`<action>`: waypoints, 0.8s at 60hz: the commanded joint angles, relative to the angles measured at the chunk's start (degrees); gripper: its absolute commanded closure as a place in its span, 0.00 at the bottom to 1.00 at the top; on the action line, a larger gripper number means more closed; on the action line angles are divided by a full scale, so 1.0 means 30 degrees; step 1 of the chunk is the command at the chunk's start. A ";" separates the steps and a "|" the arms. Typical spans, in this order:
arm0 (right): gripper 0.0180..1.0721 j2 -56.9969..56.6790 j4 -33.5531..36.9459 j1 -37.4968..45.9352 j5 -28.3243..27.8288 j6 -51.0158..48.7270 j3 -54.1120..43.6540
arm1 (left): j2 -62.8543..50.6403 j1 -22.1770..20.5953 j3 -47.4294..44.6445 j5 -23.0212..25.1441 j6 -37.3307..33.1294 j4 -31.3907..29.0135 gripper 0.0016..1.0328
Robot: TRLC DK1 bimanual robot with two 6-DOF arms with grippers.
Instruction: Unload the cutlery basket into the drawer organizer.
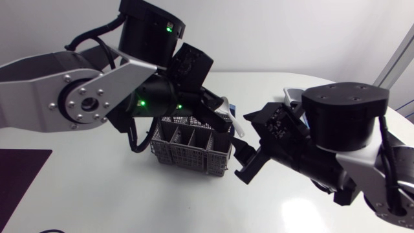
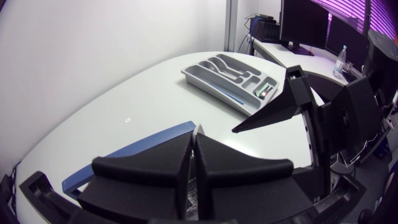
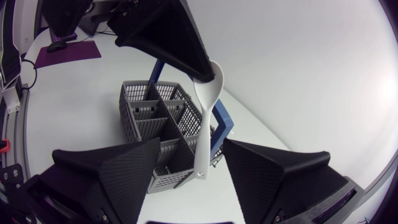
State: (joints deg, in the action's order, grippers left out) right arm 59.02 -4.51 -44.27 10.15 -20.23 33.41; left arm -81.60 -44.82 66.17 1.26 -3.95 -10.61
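TABLE CENTRE: The left gripper [image 1: 215, 111] hangs over the grey cutlery basket [image 1: 187, 147], its fingers pinched together on the bowl of a white spoon [image 3: 208, 102]. The spoon hangs handle-down at the basket's 2 o'clock corner in the head view. Whether the handle tip is inside a compartment cannot be told. The right gripper [image 1: 246, 160] sits at 4 o'clock from the basket, near its corner. Its two wedge fingers are spread wide and hold nothing, and in its own wrist view the spoon hangs ahead of the gap between them. The basket's blue carrying handle shows at about 1 o'clock in the head view. The grey drawer organizer [image 2: 231, 76] shows in the left wrist view, flat on the white table [image 1: 129, 194], well ahead of the left gripper
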 commanded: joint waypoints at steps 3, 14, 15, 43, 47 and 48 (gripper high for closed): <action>0.34 0.0804 -0.1015 -0.0214 0.0600 -0.0640 -0.0033 | -0.0279 -0.0207 0.0736 -0.0067 0.0905 -0.0154 0.97; 0.52 0.1419 -0.2011 -0.0155 0.1040 -0.0962 0.0202 | -0.0250 -0.0207 0.1058 -0.0009 0.1081 -0.0447 0.97; 0.52 0.1477 -0.2011 -0.0155 0.1040 -0.0962 0.0202 | -0.0250 -0.0207 0.1087 -0.0009 0.1081 -0.0476 0.97; 0.66 0.2767 -0.2773 0.0050 0.1157 -0.0992 0.1227 | -0.0426 -0.0178 0.0999 0.0314 0.1286 -0.0623 0.97; 0.71 0.2767 -0.2773 0.0050 0.1157 -0.0962 0.1256 | -0.0455 -0.0178 0.0941 0.0314 0.1286 -0.0623 0.97; 0.72 0.2767 -0.2773 0.0050 0.1157 -0.0962 0.1256 | -0.0455 -0.0178 0.0941 0.0314 0.1286 -0.0623 0.97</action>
State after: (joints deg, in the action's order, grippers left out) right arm 66.46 -12.16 -44.47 13.34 -22.57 35.75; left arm -81.80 -45.12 67.57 1.63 -1.45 -12.14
